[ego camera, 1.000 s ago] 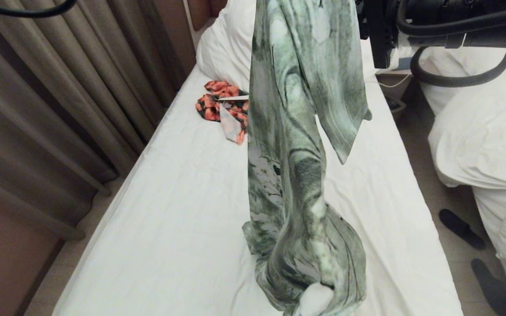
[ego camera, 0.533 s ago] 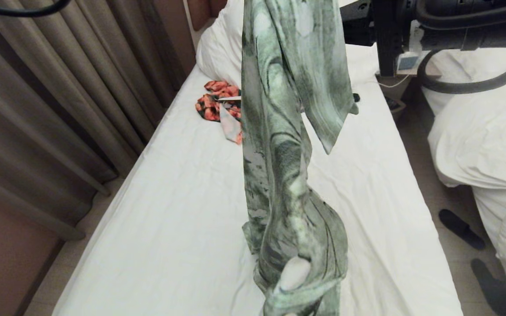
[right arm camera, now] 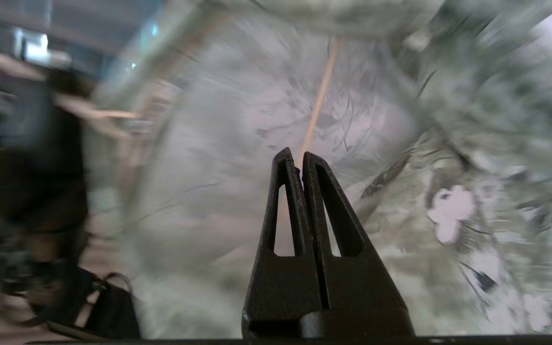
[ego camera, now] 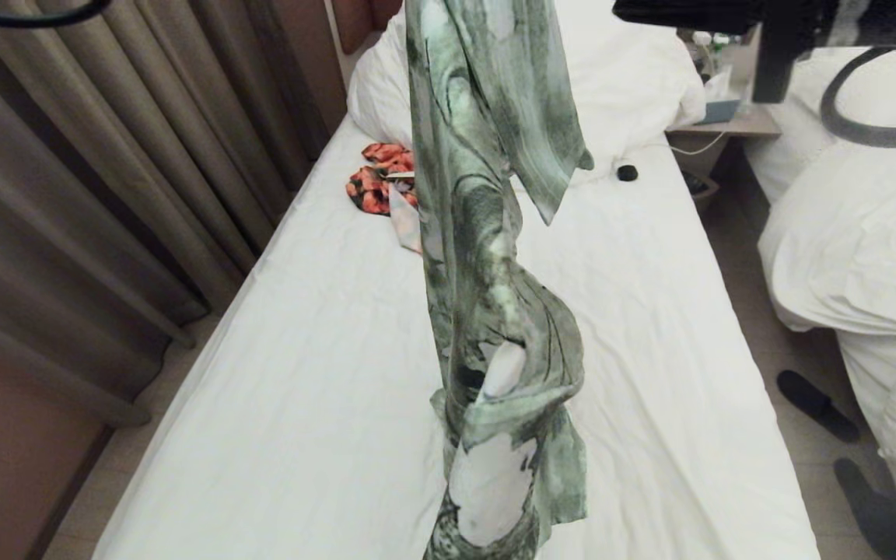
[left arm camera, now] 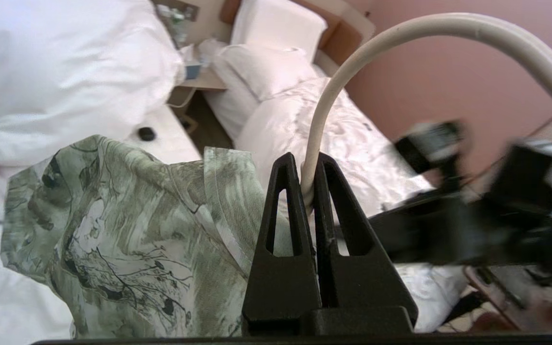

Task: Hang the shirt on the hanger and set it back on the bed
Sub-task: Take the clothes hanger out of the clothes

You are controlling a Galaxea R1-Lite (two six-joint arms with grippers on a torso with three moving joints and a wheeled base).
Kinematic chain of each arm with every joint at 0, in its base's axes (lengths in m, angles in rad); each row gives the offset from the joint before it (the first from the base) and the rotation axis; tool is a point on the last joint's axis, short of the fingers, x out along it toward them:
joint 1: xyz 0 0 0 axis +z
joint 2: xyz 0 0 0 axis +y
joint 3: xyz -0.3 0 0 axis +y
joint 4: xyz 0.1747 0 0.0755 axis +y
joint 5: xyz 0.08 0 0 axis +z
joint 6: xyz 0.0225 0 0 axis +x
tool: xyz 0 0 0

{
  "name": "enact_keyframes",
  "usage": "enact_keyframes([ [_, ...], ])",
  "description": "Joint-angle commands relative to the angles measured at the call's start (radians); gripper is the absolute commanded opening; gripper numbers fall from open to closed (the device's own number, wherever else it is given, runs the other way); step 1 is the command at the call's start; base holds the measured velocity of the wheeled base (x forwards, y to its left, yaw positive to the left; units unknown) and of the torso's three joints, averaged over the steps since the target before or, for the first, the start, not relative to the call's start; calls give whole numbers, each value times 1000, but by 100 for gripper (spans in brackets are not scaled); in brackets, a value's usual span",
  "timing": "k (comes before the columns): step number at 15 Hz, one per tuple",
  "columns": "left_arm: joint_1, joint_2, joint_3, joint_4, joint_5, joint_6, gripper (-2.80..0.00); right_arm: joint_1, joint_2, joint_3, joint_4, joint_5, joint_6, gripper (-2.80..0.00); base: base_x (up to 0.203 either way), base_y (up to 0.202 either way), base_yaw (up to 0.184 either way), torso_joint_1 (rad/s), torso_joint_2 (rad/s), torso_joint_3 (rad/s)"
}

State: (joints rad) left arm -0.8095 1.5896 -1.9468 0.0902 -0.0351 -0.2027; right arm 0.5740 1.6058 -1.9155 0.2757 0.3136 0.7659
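Observation:
The green and white shirt (ego camera: 487, 233) hangs in a long twisted drape over the bed (ego camera: 323, 373), its top out of the head view and its lower end low over the sheet. In the left wrist view my left gripper (left arm camera: 301, 165) is shut on the stem of the cream hanger (left arm camera: 333, 91), whose hook arches above it. The shirt's collar and shoulder (left arm camera: 127, 230) spread beside the fingers. My right gripper (right arm camera: 293, 155) is shut, close in front of the shirt's fabric (right arm camera: 448, 191), with nothing seen between its fingers. The right arm (ego camera: 728, 12) crosses the head view's top right.
An orange-red garment (ego camera: 382, 183) lies near the pillows (ego camera: 386, 85), and a small black object (ego camera: 627, 173) sits on the sheet. Curtains (ego camera: 106, 194) line the left side. A nightstand (ego camera: 728, 124), a second bed (ego camera: 860, 233) and dark slippers (ego camera: 817, 404) are on the right.
The hanging shirt has shifted left and risen, more of its lower part now in view. The right arm has moved up and to the right, uncovering the pillows and nightstand.

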Motion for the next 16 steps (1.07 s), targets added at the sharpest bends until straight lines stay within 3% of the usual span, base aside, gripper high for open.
enact_keyframes([
  [1,27,12,2,0,-2,-1,-280,-33,-84,22,-1,-2,2,-280,0,0,0,0,0,0],
  [5,87,32,-1,-9,-18,11,-280,-177,-183,88,3,-38,1,-280,0,0,0,0,0,0],
  [9,104,19,-4,-26,-29,22,-280,-245,-267,231,-4,-54,4,-280,0,0,0,0,0,0],
  [11,110,12,-3,-32,-29,22,-280,-257,-287,300,-6,-65,3,-280,0,0,0,0,0,0],
  [16,136,-11,-3,-33,-42,22,-280,-249,-282,305,-1,-80,1,-280,0,0,0,0,0,0],
])
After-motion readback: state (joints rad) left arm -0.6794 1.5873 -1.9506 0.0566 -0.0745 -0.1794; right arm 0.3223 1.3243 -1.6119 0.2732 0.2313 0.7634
